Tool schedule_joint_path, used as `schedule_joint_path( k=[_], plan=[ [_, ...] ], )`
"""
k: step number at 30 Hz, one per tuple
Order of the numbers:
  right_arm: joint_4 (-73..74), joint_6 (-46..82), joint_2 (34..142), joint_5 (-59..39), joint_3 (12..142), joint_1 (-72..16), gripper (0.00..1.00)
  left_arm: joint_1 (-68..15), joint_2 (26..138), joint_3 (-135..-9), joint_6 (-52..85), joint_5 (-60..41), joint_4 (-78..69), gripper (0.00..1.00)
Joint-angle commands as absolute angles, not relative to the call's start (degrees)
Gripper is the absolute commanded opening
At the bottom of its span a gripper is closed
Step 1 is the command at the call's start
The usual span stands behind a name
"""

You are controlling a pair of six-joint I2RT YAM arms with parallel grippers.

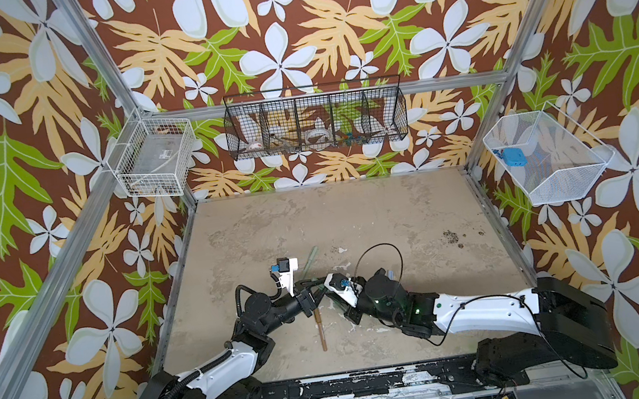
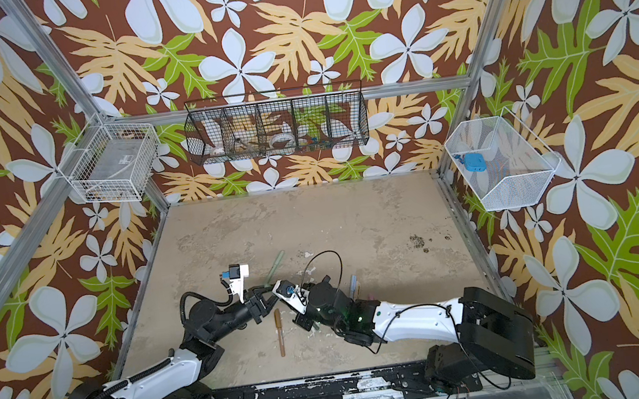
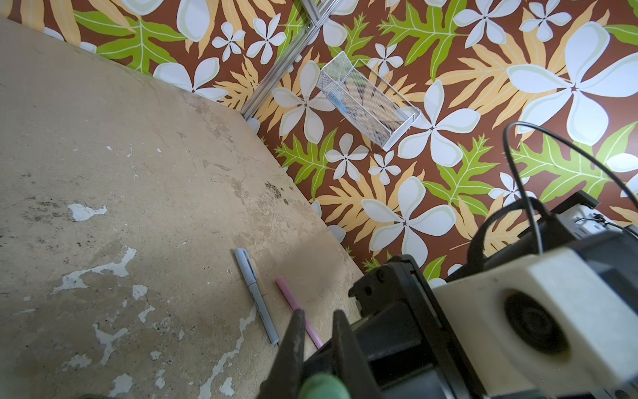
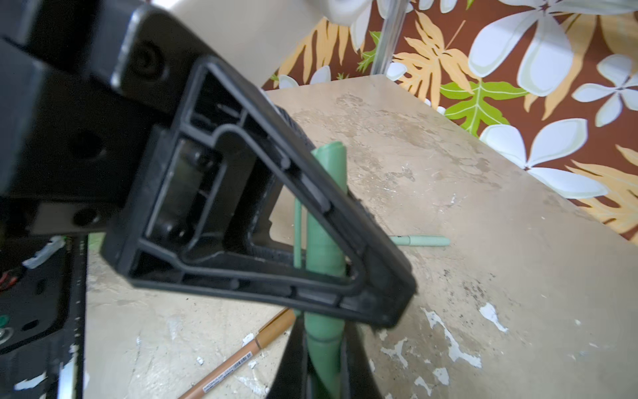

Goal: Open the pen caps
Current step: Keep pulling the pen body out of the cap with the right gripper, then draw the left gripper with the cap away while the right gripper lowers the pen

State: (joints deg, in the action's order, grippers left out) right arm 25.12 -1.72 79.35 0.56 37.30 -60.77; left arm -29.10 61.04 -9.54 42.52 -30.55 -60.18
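Over the middle of the table both grippers meet on one green pen. My right gripper (image 4: 322,331) is shut on the pen's body (image 4: 322,355). The pen's green cap (image 4: 322,241), with its clip, stands beyond a seam and runs between the fingers (image 4: 310,193) of my left gripper (image 3: 319,314), which is shut on it. In both top views the two grippers (image 1: 315,289) (image 2: 280,298) touch tip to tip. Capped pens lie on the table: a brown one (image 1: 321,330), a sage green one (image 1: 311,258), a light blue one (image 3: 255,293) and a pink one (image 3: 298,311).
A black wire basket (image 1: 316,125) hangs on the back wall. A white wire basket (image 1: 155,161) hangs at the left and a white mesh one (image 1: 547,156) at the right. The black front rail (image 1: 355,384) borders the worn beige table (image 1: 354,221).
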Motion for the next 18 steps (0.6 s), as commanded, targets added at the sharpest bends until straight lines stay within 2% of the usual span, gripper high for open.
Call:
schedule_joint_path(
  k=[1,4,6,13,18],
  plan=[
    [12.81,-0.02,78.45,-8.53,35.43,-57.6,0.0,-28.04,59.23,-9.25,42.29,-22.08,-66.71,0.0],
    [13.3,0.34,77.96,-16.55,34.95,-54.92,0.0,-28.04,59.36,-9.18,42.28,-22.17,-66.88,0.0],
    [12.95,-0.13,78.43,-18.12,35.3,-54.45,0.0,-27.96,59.8,-9.39,42.36,-22.27,-67.06,0.0],
    [14.25,0.47,77.65,-13.64,34.91,-54.48,0.0,-27.86,60.75,-9.91,42.21,-22.21,-66.29,0.0],
    [14.59,1.63,75.95,-8.79,34.32,-54.49,0.0,-27.86,60.03,-11.12,40.31,-17.14,-58.61,0.0]
  ],
)
